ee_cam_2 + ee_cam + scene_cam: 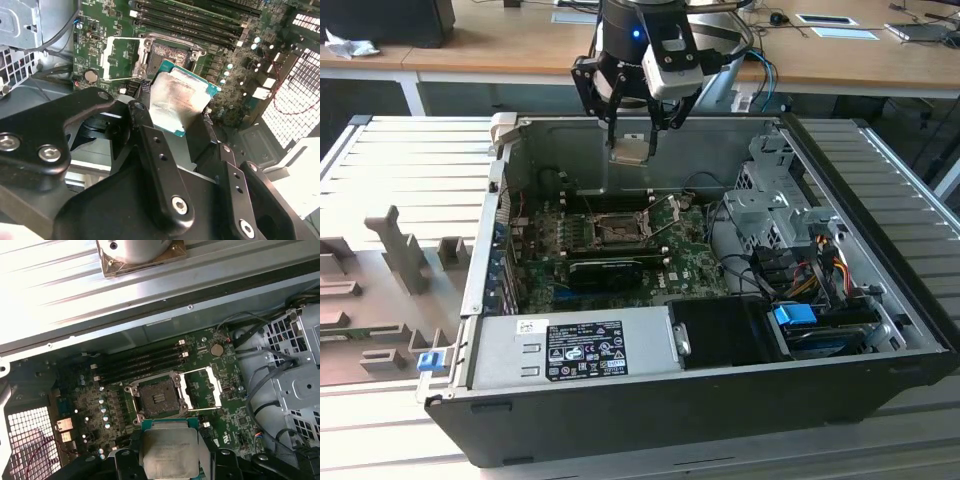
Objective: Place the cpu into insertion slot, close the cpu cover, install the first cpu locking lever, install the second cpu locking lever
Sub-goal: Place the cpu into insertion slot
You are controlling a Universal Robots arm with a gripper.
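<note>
Exterior view: an open computer case (650, 400) lies on a slatted grey bench (400, 170). The hand (632, 148) hangs over the case's far wall, and its fingers are closed on the cpu (628, 152). The cpu is held in the air, well clear of the green circuit board (695, 265). The insertion slot (620, 232) sits on that board, lower in the picture than the cpu, with nothing in it. A grey power supply (570, 350) fills the near side of the case.

Second wrist view: the cpu (180, 100) is clamped between the black fingers (155, 155), with its pale metal face toward the camera and its green edge showing. The hand (177, 107) is narrowed to the chip's width. The insertion slot (172, 55) lies beyond the cpu, dark inside a silver rim, and is not touching it. The cpu cover (122, 60) is swung open and lies flat beside the slot; the green board shows through its window. Long black memory slots (200, 20) run on the slot's other side.

First wrist view: the cpu (170, 452) is in the hand (170, 460), apart from the insertion slot (157, 397). The cpu cover (202, 390) stands open just beside the slot. The memory slots (140, 365) lie between the slot and the case wall. A coin cell (216, 350) sits near the cover.
</note>
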